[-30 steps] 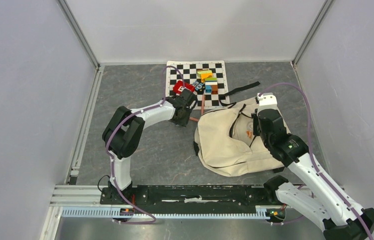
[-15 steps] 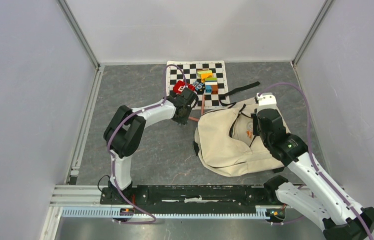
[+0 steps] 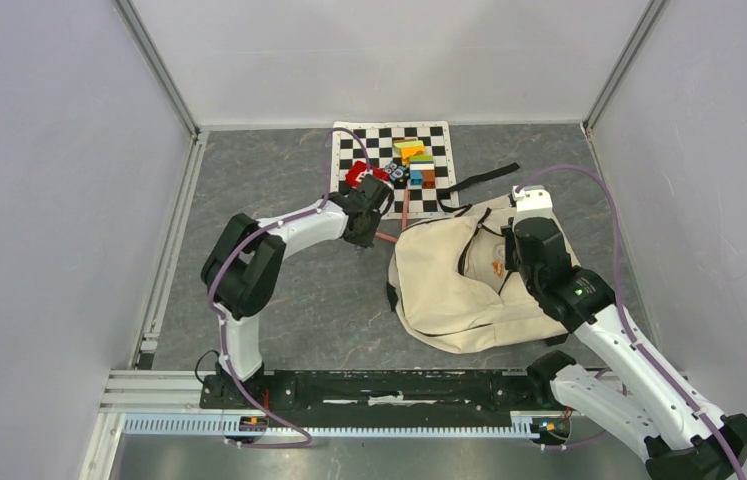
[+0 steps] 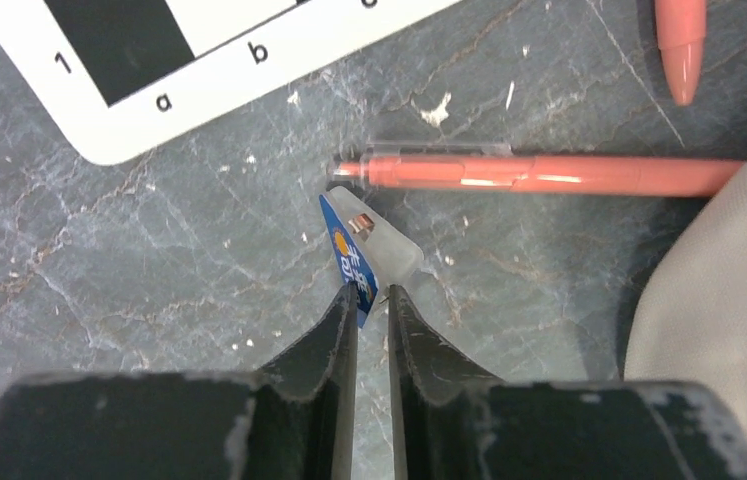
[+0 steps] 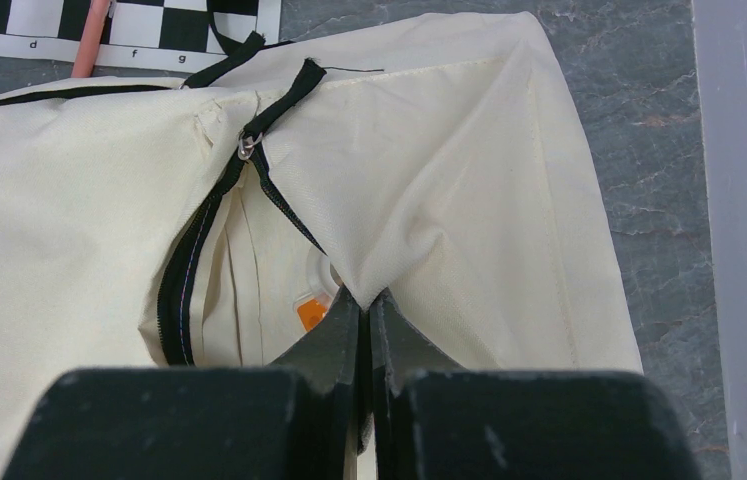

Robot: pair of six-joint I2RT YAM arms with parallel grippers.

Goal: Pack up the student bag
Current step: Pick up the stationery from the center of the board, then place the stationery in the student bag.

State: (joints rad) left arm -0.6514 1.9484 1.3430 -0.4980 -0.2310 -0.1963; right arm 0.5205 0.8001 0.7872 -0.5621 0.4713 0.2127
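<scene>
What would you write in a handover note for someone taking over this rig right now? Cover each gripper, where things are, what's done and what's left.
Left gripper: closed on the end of a small blue-and-clear packet, low over the table near the bag.
Right gripper: shut on a fold of the student bag, beside its open zip.
Done: one orange-and-clear item shows inside the bag.
Left: the packet, a salmon pen, a second pen and the coloured pieces on the chess mat are outside the bag.
</scene>
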